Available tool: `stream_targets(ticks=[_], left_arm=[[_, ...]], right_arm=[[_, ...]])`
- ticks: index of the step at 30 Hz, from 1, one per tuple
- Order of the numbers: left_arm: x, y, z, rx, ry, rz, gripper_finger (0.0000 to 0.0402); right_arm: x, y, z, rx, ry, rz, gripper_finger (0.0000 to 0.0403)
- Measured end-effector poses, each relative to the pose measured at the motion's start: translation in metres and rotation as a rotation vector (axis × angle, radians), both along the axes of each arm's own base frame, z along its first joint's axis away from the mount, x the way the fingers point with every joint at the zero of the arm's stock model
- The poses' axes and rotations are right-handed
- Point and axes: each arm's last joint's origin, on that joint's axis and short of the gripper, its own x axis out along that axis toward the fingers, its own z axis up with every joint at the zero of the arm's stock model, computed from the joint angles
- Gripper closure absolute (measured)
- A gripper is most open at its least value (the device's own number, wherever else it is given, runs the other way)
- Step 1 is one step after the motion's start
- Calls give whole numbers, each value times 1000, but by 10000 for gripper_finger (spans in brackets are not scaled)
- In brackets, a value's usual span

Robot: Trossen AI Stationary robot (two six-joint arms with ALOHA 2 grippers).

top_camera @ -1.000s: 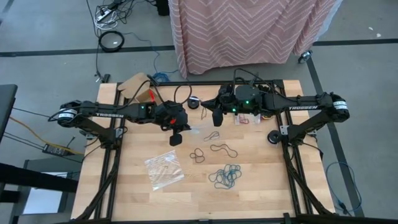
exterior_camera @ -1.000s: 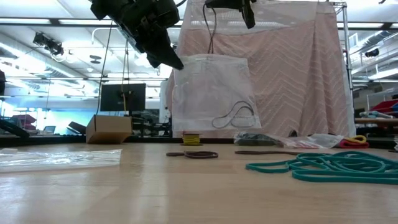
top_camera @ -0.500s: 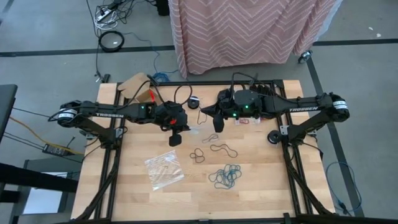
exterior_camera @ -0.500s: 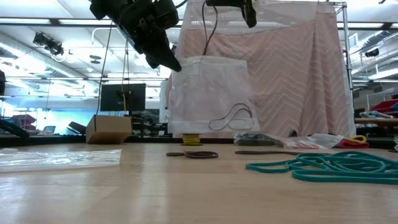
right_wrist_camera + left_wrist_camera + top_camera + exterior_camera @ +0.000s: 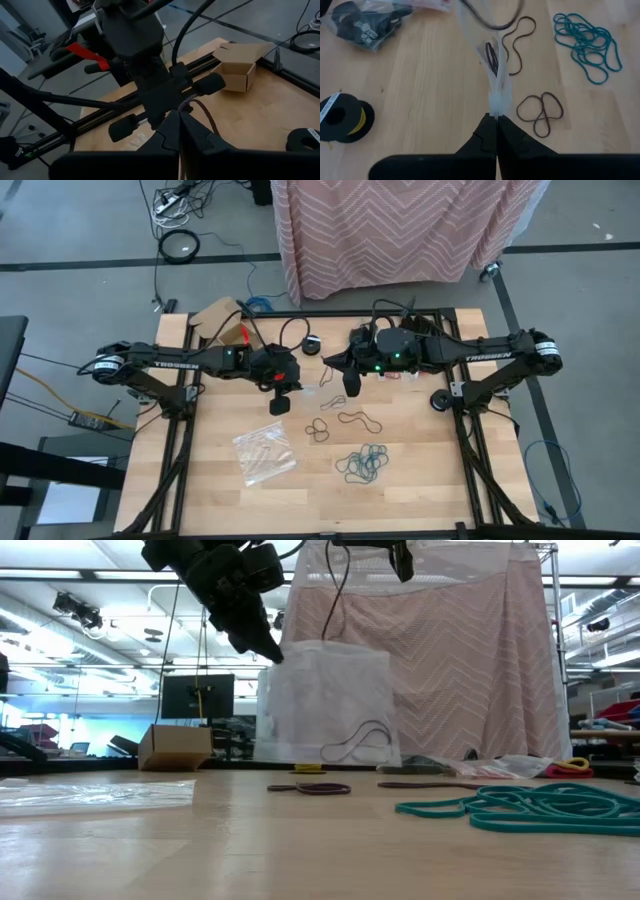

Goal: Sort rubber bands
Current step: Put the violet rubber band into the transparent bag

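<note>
A clear plastic bag (image 5: pixel 325 705) hangs above the table's middle with a dark rubber band (image 5: pixel 355 740) curled in its bottom. My left gripper (image 5: pixel 272 650) is shut on the bag's upper corner. My right gripper (image 5: pixel 350 387) is higher, over the bag's far side, and shut on a dark brown band (image 5: pixel 202 110). In the low view a thin dark strand (image 5: pixel 335 600) runs from beside that gripper down to the bag's top. Teal bands (image 5: pixel 362 465), brown bands (image 5: pixel 320 430) and one dark band (image 5: pixel 360 420) lie loose on the wood. My left gripper pinches the bag's top corner (image 5: pixel 496 106) between its two fingertips, slanting down from the table's left. The bag hangs below, clear of the table. My right gripper has a brown band between its fingertips, and a loop of it (image 5: pixel 210 120) arcs out past them. Where the band ends is hidden.
A second clear bag (image 5: pixel 265 452) lies flat at the near left. A cardboard box (image 5: pixel 220 320) and a black spool of yellow wire stand at the far side. More bags (image 5: pixel 400 372) and a small black disc (image 5: pixel 438 400) sit at the right.
The hanging bag has drifted a little toward the table's left and sunk slightly, and the band in its bottom has shifted with it. My right gripper has swung a little toward the near edge. Both grippers stay shut.
</note>
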Motion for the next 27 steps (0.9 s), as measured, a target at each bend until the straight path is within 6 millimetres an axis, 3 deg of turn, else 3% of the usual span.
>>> stream_targets(ticks=[12, 27], left_arm=[[1, 0, 1, 3, -17, 13, 401], [3, 1, 3, 8, -44, 16, 401]], right_arm=[[0, 0, -1, -6, 7, -17, 403], [1, -17, 5, -19, -54, -92, 403]])
